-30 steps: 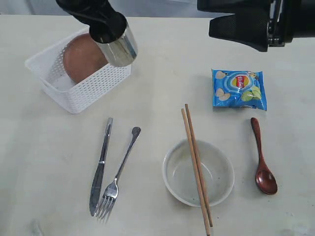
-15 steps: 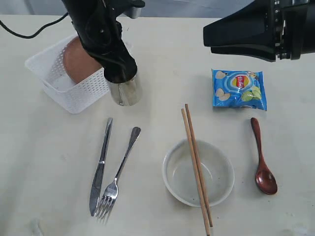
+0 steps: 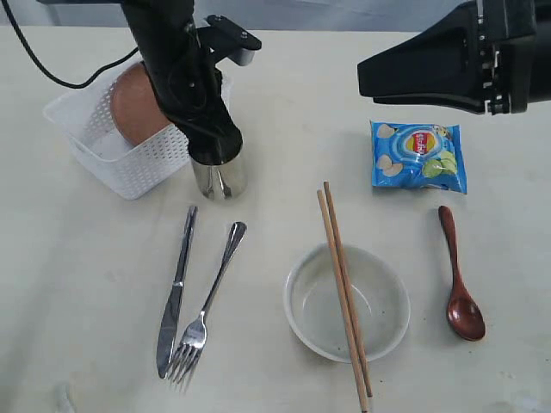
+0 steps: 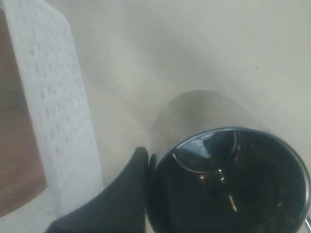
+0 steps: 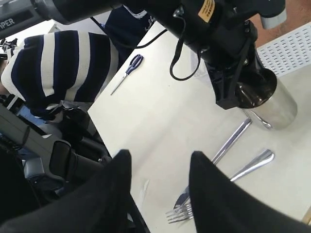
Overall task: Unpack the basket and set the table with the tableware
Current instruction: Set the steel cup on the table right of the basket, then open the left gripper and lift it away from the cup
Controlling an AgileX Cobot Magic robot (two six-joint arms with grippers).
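– On the table (image 3: 86,258), where is the steel cup (image 3: 219,179)?
– It stands upright just beside the near corner of the white basket (image 3: 129,172). Its bottom looks like it is down on the table.
– Who has it?
– The left gripper (image 3: 213,157). It is clamped on the cup's rim. In the left wrist view one black finger (image 4: 129,194) presses on the outside of the rim.
– What is in the basket?
– The reddish-brown plate (image 3: 133,103). It leans on its edge inside.
– And the right gripper (image 5: 158,184)?
– It hangs up high, above the blue chips bag (image 3: 418,155). Its two fingers are spread apart and nothing is between them.
– What else is laid out?
– The knife (image 3: 176,288) and the fork (image 3: 211,297) lie side by side, in front of the cup. The pale bowl (image 3: 383,323) sits to the right of them. The chopsticks (image 3: 343,280) lie across the bowl. The dark wooden spoon (image 3: 459,280) lies to the right of the bowl, just below the chips bag.
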